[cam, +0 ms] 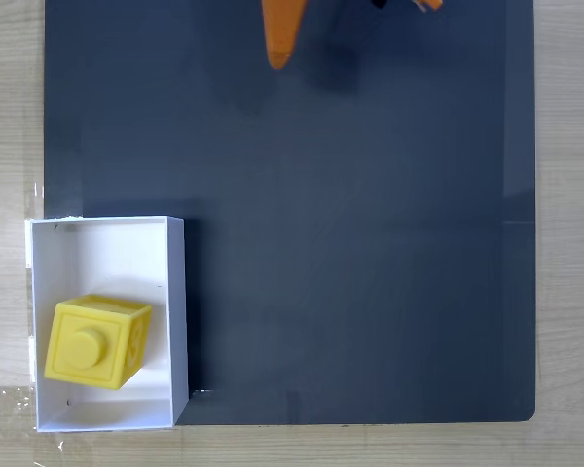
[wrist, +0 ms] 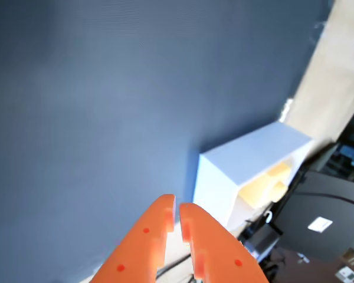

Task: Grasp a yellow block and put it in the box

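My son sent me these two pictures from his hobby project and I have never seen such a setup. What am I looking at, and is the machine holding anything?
It is a small robot arm ending in an orange two-finger plastic gripper. The wrist view comes from a camera riding on the arm, looking along the fingers, which are nearly together with nothing between them. The fixed view looks straight down on a dark grey mat lying on a pale wooden table; one orange fingertip pokes in at the top edge. At the mat's lower left corner sits a shallow white box with thin walls. Inside it rests a bright yellow plastic block with a round stud on top, so nothing is being held.
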`<state>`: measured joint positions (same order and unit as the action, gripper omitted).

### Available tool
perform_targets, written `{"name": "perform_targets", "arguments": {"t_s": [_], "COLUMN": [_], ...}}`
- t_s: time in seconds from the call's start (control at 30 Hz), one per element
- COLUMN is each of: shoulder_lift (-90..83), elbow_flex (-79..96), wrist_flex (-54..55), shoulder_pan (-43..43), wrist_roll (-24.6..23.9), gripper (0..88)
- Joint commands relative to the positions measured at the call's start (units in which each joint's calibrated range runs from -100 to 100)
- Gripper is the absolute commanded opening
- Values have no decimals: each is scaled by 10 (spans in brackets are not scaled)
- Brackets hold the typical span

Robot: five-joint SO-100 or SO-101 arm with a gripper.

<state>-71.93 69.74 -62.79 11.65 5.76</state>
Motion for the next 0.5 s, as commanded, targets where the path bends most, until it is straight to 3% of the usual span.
{"name": "perform_targets", "arguments": {"t_s": [0.0,0.17,0.47], "shoulder_lift": [-154,-274,-270], "elbow_flex": [91,187,221], "wrist_flex": [-69,-123,-112], "shoulder_pan": [-33,-52,-52], "wrist_roll": [-2,-2,0], "gripper": [14,11,12]}}
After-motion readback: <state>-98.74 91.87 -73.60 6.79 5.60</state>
